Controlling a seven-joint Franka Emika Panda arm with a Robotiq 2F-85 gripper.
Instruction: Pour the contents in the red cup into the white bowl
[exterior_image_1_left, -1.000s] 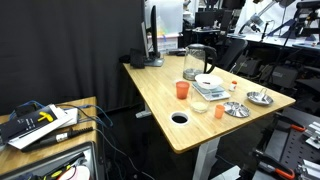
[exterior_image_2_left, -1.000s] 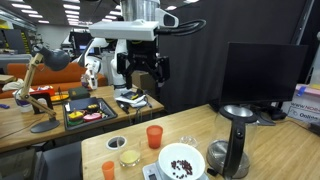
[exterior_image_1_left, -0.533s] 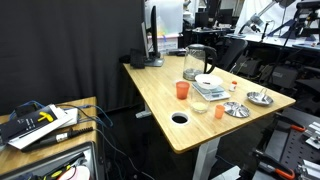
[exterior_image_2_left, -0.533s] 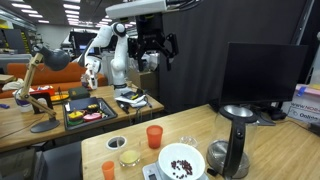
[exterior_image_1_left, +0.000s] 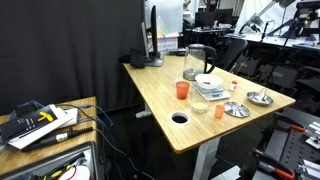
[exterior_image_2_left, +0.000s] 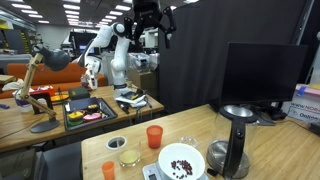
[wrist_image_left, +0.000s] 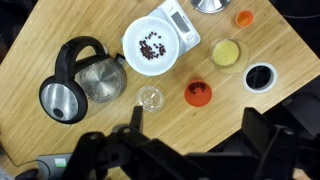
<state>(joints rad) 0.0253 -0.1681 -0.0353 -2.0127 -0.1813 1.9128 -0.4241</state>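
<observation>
The red cup (wrist_image_left: 198, 94) stands upright on the wooden table with dark bits inside; it shows in both exterior views (exterior_image_1_left: 182, 90) (exterior_image_2_left: 154, 136). The white bowl (wrist_image_left: 131, 45) sits on a small white scale (wrist_image_left: 181, 17) and holds dark pieces; it also shows in both exterior views (exterior_image_1_left: 208, 81) (exterior_image_2_left: 163, 160). My gripper (wrist_image_left: 193, 135) is open and empty, high above the table, with the red cup below and between its fingers in the wrist view. In an exterior view the gripper (exterior_image_2_left: 150, 16) is near the top edge.
A clear jug (wrist_image_left: 85, 80) stands beside the bowl. A small glass (wrist_image_left: 150, 97), a cup of yellowish stuff (wrist_image_left: 227, 52), a paler orange cup (wrist_image_left: 244, 18) and a white-rimmed hole (wrist_image_left: 260, 76) surround the red cup. Metal dishes (exterior_image_1_left: 236, 109) sit near the table's edge.
The gripper has risen steadily and shifted a little to the right in the exterior view. Nothing on the table has moved.
</observation>
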